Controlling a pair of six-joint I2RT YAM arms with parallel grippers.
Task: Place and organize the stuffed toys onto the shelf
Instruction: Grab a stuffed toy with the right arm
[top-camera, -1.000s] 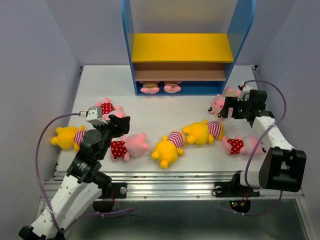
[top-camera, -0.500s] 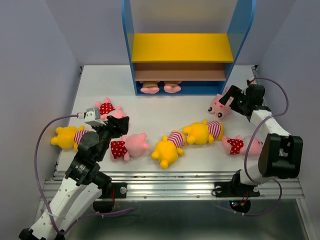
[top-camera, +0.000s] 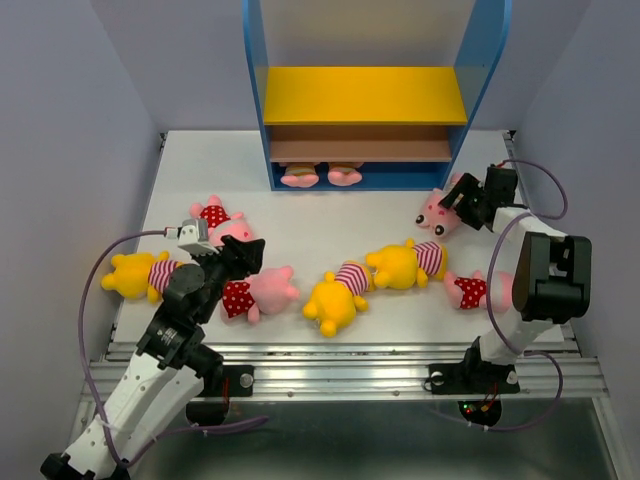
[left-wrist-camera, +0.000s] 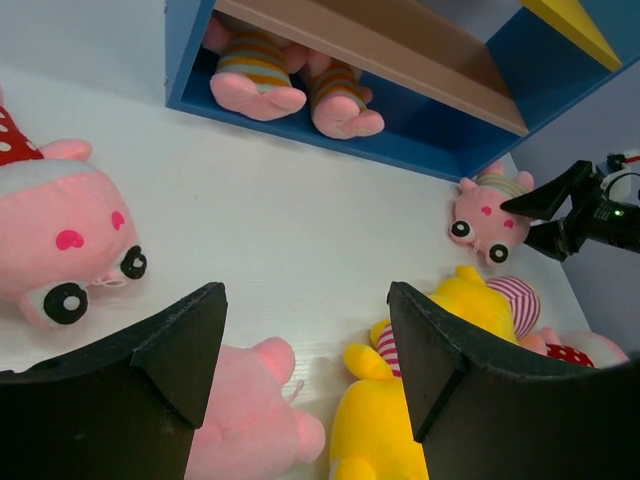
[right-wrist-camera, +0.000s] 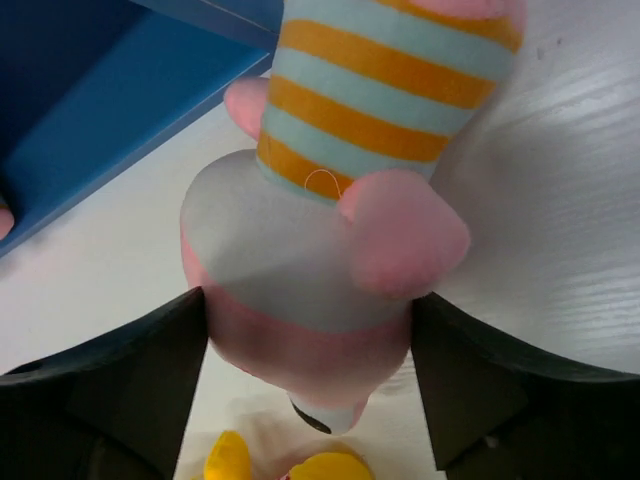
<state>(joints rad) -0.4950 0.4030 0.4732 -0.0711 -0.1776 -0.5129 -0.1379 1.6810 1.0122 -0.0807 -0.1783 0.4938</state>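
At the right foot of the shelf, the tan-striped pig is lying on the table, just beside the blue side panel. The right gripper is set over its head, with one finger on each side, close against the plush. Whether the head is already pinched cannot be told. The left gripper is held spread with nothing between the fingers, above the red-dotted pig at the left. Pink feet are seen on the bottom tier, so at least one toy is judged placed. The other toys are scattered across the table.

Risks noted:
- Only the soft, rounded head is straddled. If it is squeezed near the edge it could be popped out, and the pig dropped.
- With a head-only hold, the striped body would be left dangling. It could be caught on a board edge or dragged against the side panel, which is very near.
- The light rack could be nudged or tipped by a bump from the arm.
- The yellow bear lies near and could be swept if the pig is carried low.
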